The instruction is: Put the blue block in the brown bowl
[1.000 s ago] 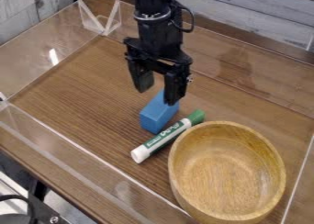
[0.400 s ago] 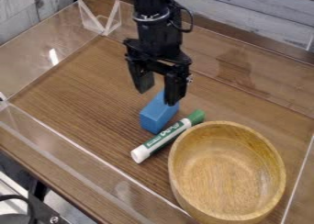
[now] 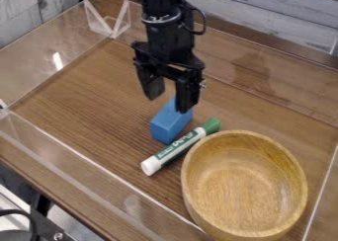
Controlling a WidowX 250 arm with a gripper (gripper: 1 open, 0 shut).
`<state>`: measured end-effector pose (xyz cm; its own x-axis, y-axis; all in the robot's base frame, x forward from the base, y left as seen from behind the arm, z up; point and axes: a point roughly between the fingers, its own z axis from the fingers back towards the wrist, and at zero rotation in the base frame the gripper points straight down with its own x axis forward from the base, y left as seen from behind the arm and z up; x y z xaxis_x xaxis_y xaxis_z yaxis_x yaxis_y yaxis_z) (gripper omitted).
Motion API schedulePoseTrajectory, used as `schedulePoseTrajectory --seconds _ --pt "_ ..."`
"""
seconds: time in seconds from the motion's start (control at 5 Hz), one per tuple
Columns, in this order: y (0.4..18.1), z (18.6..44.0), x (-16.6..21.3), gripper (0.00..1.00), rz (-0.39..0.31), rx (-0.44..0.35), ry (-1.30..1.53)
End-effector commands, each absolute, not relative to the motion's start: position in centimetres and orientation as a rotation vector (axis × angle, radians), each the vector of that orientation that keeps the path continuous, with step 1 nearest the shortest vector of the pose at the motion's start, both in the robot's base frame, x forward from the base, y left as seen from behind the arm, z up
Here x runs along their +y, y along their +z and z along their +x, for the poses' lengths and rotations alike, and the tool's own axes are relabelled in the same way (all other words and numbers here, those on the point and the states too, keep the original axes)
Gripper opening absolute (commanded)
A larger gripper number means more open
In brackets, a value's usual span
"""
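Your black two-fingered gripper (image 3: 172, 90) hung with jaws spread and empty just above the small matte blue rectangular block (image 3: 168, 122), which sat ungrasped on the wood-grain table (image 3: 93, 97) near the empty round light-brown wooden bowl (image 3: 246, 182), leaving everything undone.

You see the gripper (image 3: 169, 93) pointing straight down with its jaws spread wide, hanging just above the blue block (image 3: 168, 122) and holding nothing. The block sits on the wooden table (image 3: 93, 107), touching the white-and-green marker (image 3: 179, 150). The brown bowl (image 3: 246, 185) lies nearby, empty.
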<state>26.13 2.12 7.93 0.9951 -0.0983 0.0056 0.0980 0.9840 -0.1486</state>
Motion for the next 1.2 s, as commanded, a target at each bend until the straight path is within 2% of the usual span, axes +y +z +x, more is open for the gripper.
schedulePoseTrajectory --seconds 0.0,1.0 --pt "9.0 26.6 2.3 1.0 -0.142 -0.047 -0.096" --pt "6.4 26.7 2.4 1.0 -0.141 -0.053 -0.121"
